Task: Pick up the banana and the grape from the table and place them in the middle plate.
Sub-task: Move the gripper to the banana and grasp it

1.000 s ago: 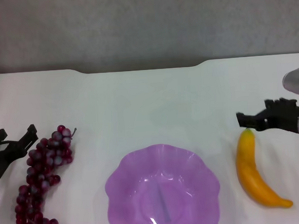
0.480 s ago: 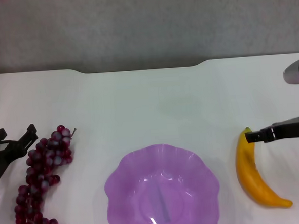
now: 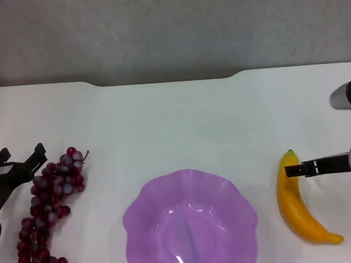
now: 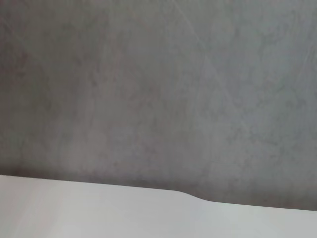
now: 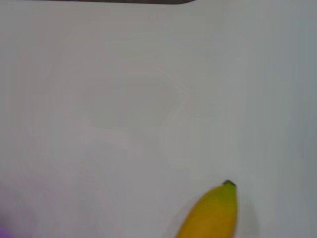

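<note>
Banana (image 3: 296, 200) lies on the table (image 3: 175, 119) to the right of the middle plate (image 3: 190, 223), greenish tip pointing away from me. My right gripper (image 3: 294, 171) sits over the upper part of the banana; whether its jaws are open I cannot tell. Left of the plate, the grape (image 3: 49, 211) bunch lies beside my left gripper (image 3: 19, 159), whose fingers stand apart.
</note>
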